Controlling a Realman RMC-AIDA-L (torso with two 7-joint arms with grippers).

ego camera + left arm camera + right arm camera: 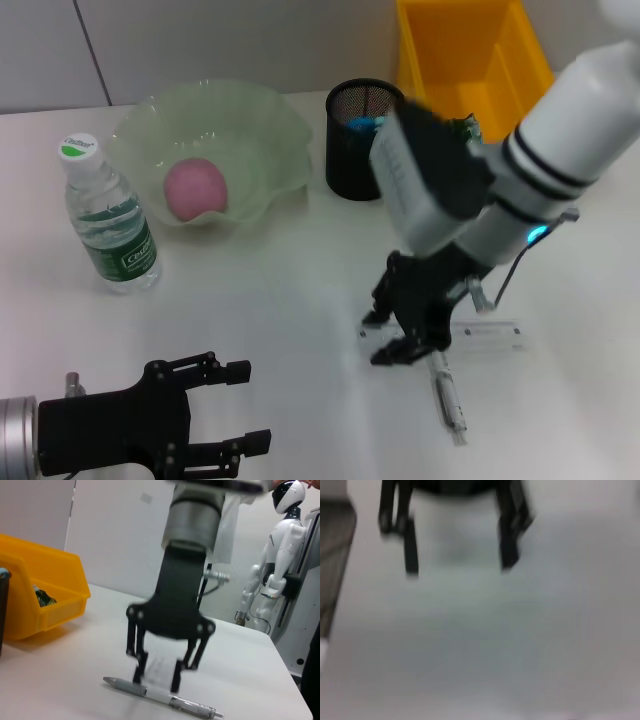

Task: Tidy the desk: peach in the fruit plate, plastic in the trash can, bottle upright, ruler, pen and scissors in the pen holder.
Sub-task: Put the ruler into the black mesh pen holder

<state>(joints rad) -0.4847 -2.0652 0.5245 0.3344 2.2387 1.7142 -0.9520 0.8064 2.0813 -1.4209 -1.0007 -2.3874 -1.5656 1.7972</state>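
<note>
Down at the near edge, my left black gripper (240, 405) waits with its fingers wide apart, holding nothing. My right black gripper (400, 335) hangs low over the smooth white desk (280, 300), fingers partly closed, standing over the slim grey and white pen (447, 393) beside the clear flat plastic ruler (495, 335). I see the fuzzy pink round peach (195, 188) in the wavy pale-green glass fruit plate (270, 130).
</note>
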